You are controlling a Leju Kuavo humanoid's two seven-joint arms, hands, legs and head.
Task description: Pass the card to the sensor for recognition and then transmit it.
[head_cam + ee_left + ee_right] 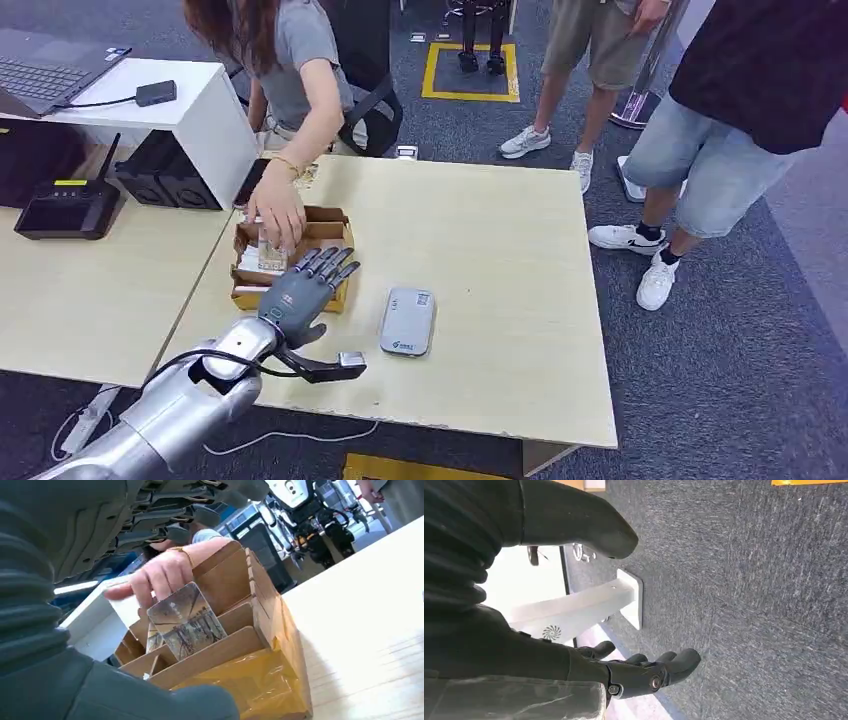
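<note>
A cardboard box (325, 232) with slots stands on the left part of the light wooden table (500, 250). In the left wrist view a picture card (187, 620) stands upright in a slot of the box (250, 645), and a person's hand (155, 577) holds its top. My left hand (305, 290) hovers just in front of the box, fingers spread toward it, holding nothing. The grey card sensor (407, 321) lies flat on the table to the right of my left hand. My right hand (644, 672) hangs beside the body over the carpet, fingers loosely apart and empty.
A seated person (290, 70) leans over the box from behind the table, their hand (275, 212) in the box. Two more people (720, 130) stand at the table's far right. A white desk with a laptop (45, 70) and black devices (70, 205) lies to the left.
</note>
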